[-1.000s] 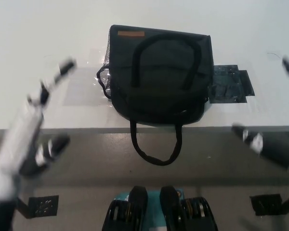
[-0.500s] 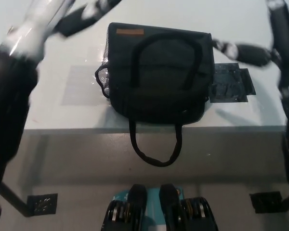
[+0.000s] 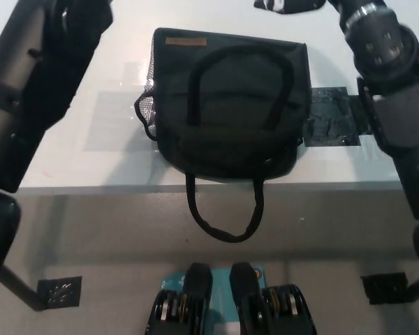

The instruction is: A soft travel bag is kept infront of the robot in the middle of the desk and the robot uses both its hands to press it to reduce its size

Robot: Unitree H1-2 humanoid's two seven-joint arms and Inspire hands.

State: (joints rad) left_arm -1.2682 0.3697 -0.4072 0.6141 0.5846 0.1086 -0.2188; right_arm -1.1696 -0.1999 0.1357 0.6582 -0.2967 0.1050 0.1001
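Right robot hand (image 3: 288,5) shows only as a dark sliver at the top edge of the head view, beyond the far right corner of the bag, and whether its fingers are spread or closed cannot be told from here. Its black arm (image 3: 398,105) runs up the right side, passing over a dark patterned patch (image 3: 332,118) stuck flat on the desk just beside the bag. On the other side, the left arm (image 3: 35,84) reaches up along the left edge, and the left robot hand is out of frame above, so nothing can be said of its fingers either.

Between the two arms sits the soft black fabric travel bag (image 3: 227,105), square-on in the middle of the pale desk (image 3: 91,160), its near edge right at the desk's front lip. One strap handle (image 3: 239,59) arcs flat across its top, the other (image 3: 223,216) dangles over the desk edge.

Both hands are past the bag's far corners, neither touching it, and the right one looks nearer its corner. My read: each must come inward and down onto the top panel to begin pressing.
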